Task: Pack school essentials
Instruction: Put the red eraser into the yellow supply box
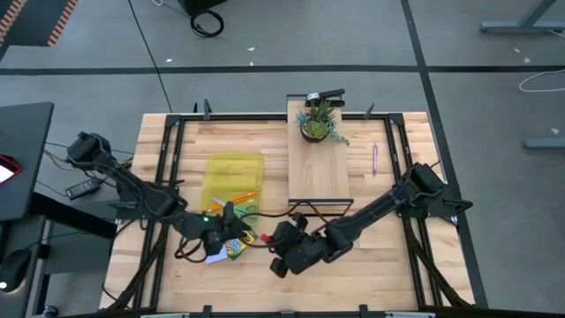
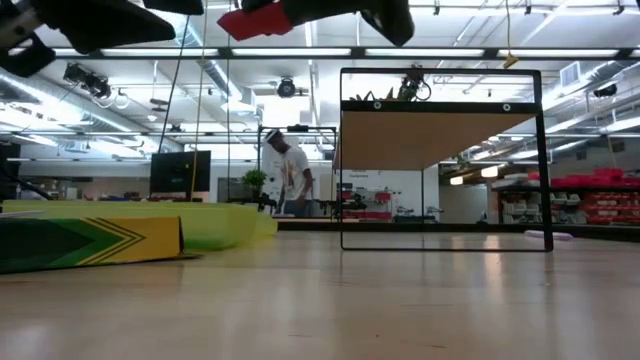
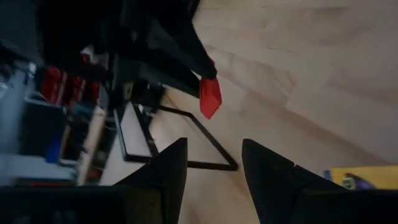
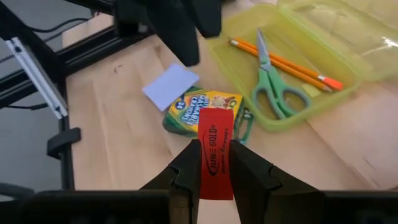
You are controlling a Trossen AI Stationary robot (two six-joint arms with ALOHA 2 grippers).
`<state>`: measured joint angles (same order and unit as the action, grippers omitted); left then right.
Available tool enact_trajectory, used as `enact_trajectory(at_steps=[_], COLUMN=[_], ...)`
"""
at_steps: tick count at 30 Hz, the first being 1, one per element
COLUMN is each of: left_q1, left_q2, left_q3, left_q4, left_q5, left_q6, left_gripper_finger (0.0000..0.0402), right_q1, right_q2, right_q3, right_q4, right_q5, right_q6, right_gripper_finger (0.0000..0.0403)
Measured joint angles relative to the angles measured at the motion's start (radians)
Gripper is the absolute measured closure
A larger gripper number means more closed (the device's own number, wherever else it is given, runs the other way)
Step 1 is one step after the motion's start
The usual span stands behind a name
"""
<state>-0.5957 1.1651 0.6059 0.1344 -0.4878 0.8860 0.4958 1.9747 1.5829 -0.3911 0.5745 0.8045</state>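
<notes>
The right tool (image 4: 214, 163) is clenched on the red block (image 4: 216, 152), held off the worktop (image 1: 388, 256) near its front edge, to the right of the crayon box (image 4: 202, 107) and the pale blue notepad (image 4: 170, 86). The left tool (image 3: 211, 165) stands released, fingers apart, next to the crayon box at the front of the yellow case (image 1: 234, 179). The case holds the scissors (image 4: 272, 84) and orange pencil (image 4: 286, 63); the purple pen (image 1: 374, 158) lies near the right edge. Risk: the two tools are close together, so a transfer toward the case could cause contact between arms. The block is gripped near one end; a sharp move may twist it loose onto the crayon box.
</notes>
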Motion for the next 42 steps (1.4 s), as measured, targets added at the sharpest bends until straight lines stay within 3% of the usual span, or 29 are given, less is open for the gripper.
enact_trajectory(at_steps=[7, 25, 42], left_q1=[0.002, 0.003, 0.002], left_q2=[0.057, 0.093, 0.093], left_q3=[0.000, 0.000, 0.000], left_q4=[0.063, 0.197, 0.251], left_q5=[-0.015, -0.040, -0.036], left_q6=[0.132, 0.186, 0.253], left_gripper_finger=[0.0239, 0.0240, 0.0300], right_q1=[-0.020, -0.049, -0.055], right_q2=[0.000, 0.000, -0.002], right_q3=[0.000, 0.000, 0.000], right_q4=[0.053, 0.153, 0.184], right_q5=[-0.026, -0.049, -0.062], right_q6=[-0.047, -0.123, -0.144], right_gripper_finger=[0.0323, 0.0323, 0.0322])
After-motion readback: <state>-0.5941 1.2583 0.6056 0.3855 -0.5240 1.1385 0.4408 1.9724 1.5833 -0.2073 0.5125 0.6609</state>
